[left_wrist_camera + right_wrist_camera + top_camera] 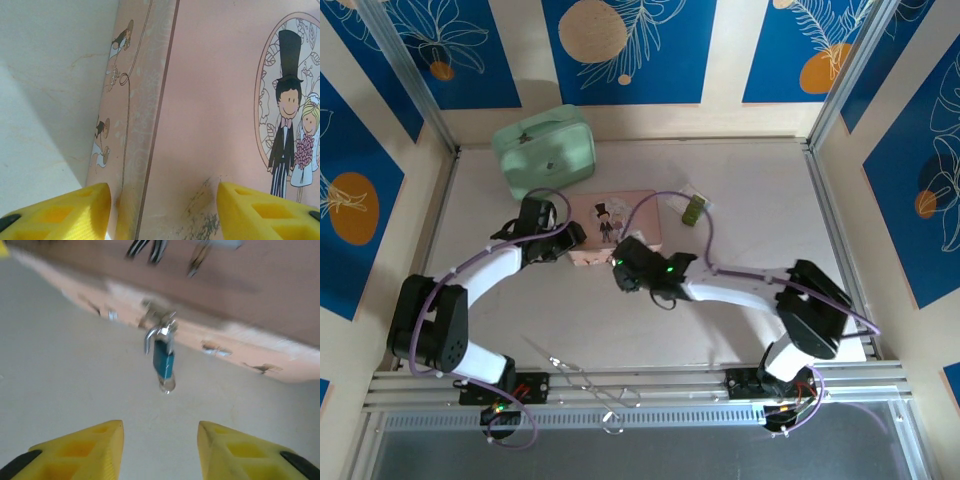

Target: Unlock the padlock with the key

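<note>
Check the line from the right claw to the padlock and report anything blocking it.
Nothing visible blocks it. In the right wrist view the padlock sits at the pink tin edge, with bare table between it and the open right claw.

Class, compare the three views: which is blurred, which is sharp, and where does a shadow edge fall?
Right wrist view: motion-blurred, padlock and pink tin smeared. Left wrist view: sharp, the tin's cartoon couple crisp, a diagonal shade edge crossing the table at left. Top external view: in focus, softly lit.
</note>
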`<state>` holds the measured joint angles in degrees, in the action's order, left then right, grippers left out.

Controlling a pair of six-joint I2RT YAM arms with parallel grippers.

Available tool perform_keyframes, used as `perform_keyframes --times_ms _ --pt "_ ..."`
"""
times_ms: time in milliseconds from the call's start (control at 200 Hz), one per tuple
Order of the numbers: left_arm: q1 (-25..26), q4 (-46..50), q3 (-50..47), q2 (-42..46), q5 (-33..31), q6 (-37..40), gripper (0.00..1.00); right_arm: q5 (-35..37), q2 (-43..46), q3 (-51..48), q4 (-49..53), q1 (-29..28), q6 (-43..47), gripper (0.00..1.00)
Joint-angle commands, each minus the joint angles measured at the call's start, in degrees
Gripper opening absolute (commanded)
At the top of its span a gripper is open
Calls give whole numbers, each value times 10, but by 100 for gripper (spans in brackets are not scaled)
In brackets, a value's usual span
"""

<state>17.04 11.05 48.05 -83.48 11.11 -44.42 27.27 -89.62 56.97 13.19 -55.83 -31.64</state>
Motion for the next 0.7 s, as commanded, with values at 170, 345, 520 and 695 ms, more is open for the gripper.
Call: perform_keyframes --times_ms 170,345,520,695 --pt "-2 43 36 4 -7 29 54 -144 -40 -16 -93 71 -100 9" --pt "-2 34 30 -4 7 26 53 -155 -69 -29 -127 77 -124 7" --pt "-2 25 24 -6 10 22 52 -143 -102 -8 -106 71 -122 5" --pt "-2 24 21 -7 11 22 51 -127 -110 -15 -117 77 -136 4"
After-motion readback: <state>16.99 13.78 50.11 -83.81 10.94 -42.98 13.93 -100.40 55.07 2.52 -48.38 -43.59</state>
